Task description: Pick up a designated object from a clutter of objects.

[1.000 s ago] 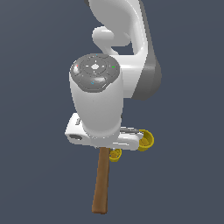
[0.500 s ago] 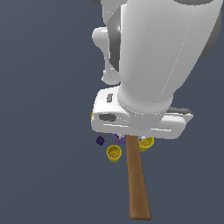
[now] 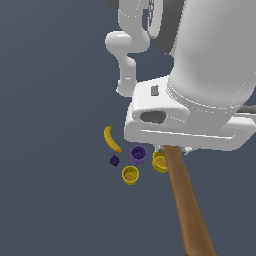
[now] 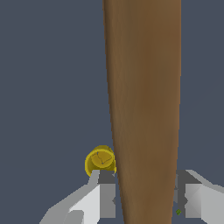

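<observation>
While clamped, hand (image 4: 144, 199) grips hammer (image 4: 144, 96) handle.

One hammer (image 3: 187, 205), seen only as a long brown wooden handle, its head hidden behind the arm; one yellow banana (image 3: 112, 139); three cups in all, two of them yellow, the first yellow cup (image 3: 130, 175) and the second yellow cup (image 3: 159, 162), and one purple cup (image 3: 138, 155); one tiny dark purple piece (image 3: 114, 160); the wrist view shows only one yellow cup beside the single handle.
</observation>
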